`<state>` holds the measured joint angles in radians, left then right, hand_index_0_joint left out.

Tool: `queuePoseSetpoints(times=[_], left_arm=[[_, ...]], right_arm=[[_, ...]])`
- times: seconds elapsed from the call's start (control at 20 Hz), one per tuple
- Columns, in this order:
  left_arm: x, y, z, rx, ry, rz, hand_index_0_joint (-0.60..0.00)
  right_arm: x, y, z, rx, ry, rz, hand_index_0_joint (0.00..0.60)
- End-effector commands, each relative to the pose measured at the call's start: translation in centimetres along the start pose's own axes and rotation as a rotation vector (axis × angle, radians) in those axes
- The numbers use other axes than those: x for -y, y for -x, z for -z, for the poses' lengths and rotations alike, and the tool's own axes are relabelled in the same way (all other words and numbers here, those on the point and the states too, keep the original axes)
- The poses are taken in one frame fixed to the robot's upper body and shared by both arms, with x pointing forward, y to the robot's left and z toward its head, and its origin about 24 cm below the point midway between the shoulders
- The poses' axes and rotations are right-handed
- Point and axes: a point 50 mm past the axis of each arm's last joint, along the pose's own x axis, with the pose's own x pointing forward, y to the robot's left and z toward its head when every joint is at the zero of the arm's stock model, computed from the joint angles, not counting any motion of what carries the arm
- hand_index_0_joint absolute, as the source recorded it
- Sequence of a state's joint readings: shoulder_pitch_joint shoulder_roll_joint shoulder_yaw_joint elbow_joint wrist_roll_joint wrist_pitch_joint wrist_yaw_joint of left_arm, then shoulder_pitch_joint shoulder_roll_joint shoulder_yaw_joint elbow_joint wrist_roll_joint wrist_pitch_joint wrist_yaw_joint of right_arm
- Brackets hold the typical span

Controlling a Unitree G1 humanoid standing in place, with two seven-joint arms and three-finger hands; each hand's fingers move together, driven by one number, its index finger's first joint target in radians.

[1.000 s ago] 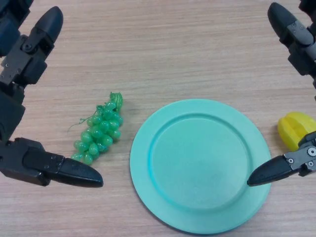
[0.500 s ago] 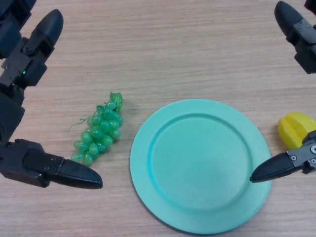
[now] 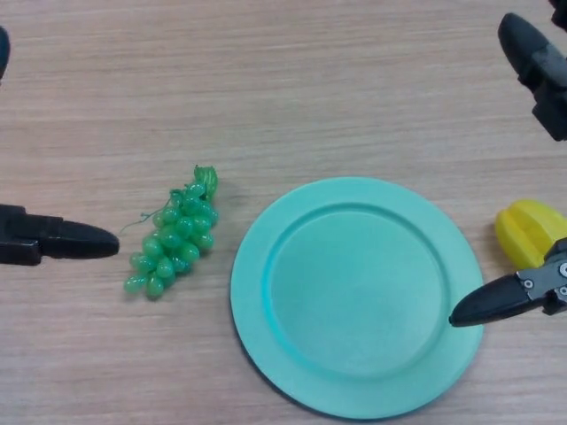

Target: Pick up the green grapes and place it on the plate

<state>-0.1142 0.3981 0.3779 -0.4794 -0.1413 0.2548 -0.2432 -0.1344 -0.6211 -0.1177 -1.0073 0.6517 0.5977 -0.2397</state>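
Observation:
A bunch of green grapes (image 3: 174,235) lies on the wooden table, left of centre, its stem end pointing up and right. To its right sits a round teal plate (image 3: 356,296) with nothing on it. My left hand (image 3: 55,243) shows at the left edge, one straight black finger pointing right toward the bunch with a small gap between them. My right hand (image 3: 507,296) is open at the right edge, its thumb tip over the plate's right rim and a finger at the top right corner.
A yellow fruit-shaped object (image 3: 529,232) lies at the right edge beside the plate, between the parts of my right hand. Bare wood table (image 3: 292,88) stretches across the far side.
My left hand has pulled back toward the left edge and risen in the view; its upper finger has left the frame. The right hand has drifted slightly right. Grapes and plate have not moved.

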Motion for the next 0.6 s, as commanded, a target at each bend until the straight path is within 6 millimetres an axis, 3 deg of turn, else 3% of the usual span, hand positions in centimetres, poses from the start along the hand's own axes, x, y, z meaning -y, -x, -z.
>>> queuePoseSetpoints(times=[0.05, 0.3, 0.6], left_arm=[[-1.6, -0.5, -2.0, 0.188, -0.201, -0.040, 0.000], [-0.5, -1.0, 3.3, 0.041, -0.376, -0.011, 0.000], [2.4, -2.1, 6.7, -0.060, -0.440, 0.074, 0.000]], right_arm=[[0.7, 0.4, -3.3, 0.230, 0.037, 0.036, 0.000], [0.7, 0.5, -3.2, 0.228, 0.019, 0.053, 0.000], [0.7, 0.5, -3.3, 0.241, 0.009, 0.065, 0.000]])
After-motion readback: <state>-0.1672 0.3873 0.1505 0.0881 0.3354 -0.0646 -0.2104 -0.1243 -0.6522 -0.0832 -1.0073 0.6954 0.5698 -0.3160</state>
